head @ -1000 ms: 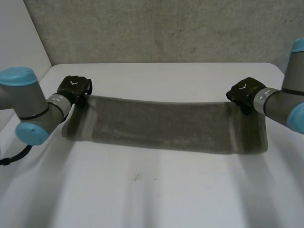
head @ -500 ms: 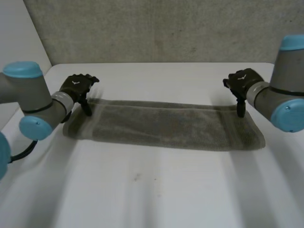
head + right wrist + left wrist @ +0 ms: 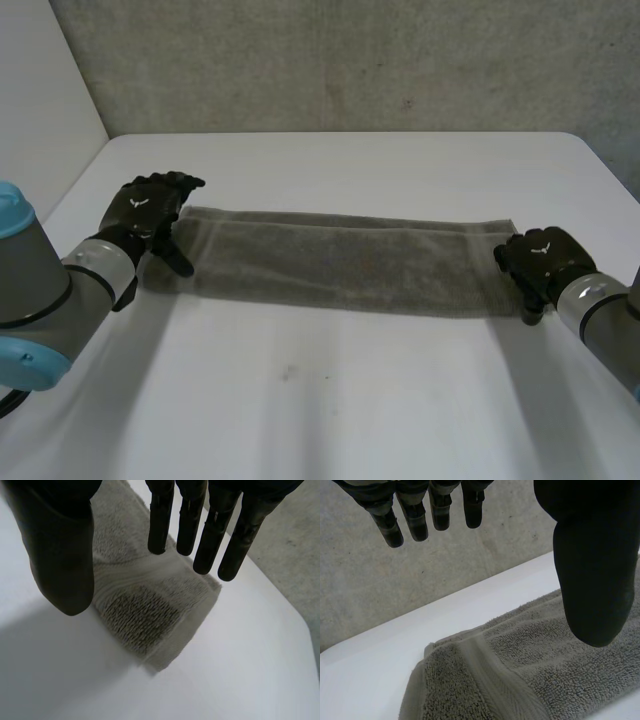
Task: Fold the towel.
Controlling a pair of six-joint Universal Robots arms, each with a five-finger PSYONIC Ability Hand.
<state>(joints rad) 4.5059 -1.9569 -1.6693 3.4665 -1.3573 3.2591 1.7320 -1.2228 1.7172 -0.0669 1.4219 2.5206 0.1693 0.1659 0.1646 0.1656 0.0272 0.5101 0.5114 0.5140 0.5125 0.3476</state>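
Towel (image 3: 350,262) flat, left hand (image 3: 148,208) and right hand (image 3: 540,262) above its ends, fingers (image 3: 160,520) straight, apparently not touching.

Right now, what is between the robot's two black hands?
A long grey terry towel lies flat on the white table, reaching from the left hand to the right hand, as the head view shows.

- The place looks like a robotics lab or test cell.
- A plain white table (image 3: 330,400) is the work surface.
- Behind it stands a rough grey concrete wall (image 3: 350,60), and a flat white panel (image 3: 40,80) closes off one side.
- The left arm (image 3: 40,300) and right arm (image 3: 610,320), grey machine parts with light-blue caps, reach over the table.
- A grey towel (image 3: 340,260) lies flat on the table.
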